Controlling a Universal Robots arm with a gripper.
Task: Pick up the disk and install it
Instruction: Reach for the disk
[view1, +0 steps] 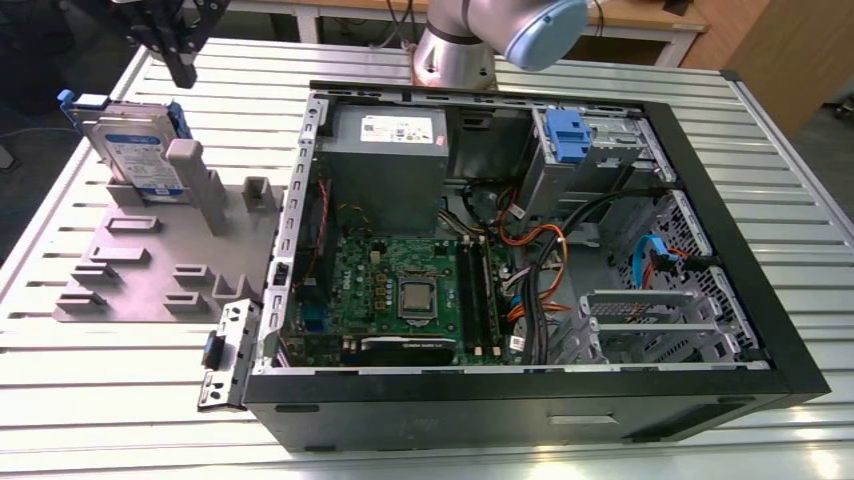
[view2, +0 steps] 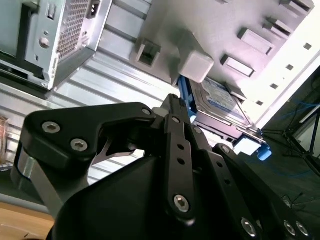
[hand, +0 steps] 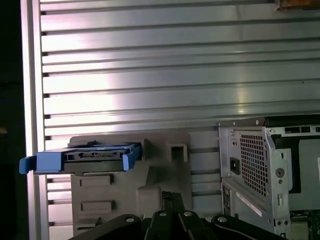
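**Risk: closed fingers over an upright disk**

Computer case (view1: 507, 410) lies open, beside the grey fixture (view1: 134, 270). The fixture holds the disk (view1: 140, 150) upright in a slot. Gripper (view1: 182, 75) hovers above it, fingers pressed together, holding nothing. Descending like this would likely strike the disk's top edge. An off-centre grasp could tilt or jam it.

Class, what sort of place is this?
Probably a robotics lab bench: a robot arm, an opened computer case on a slatted metal table, the disk standing in a grey fixture.
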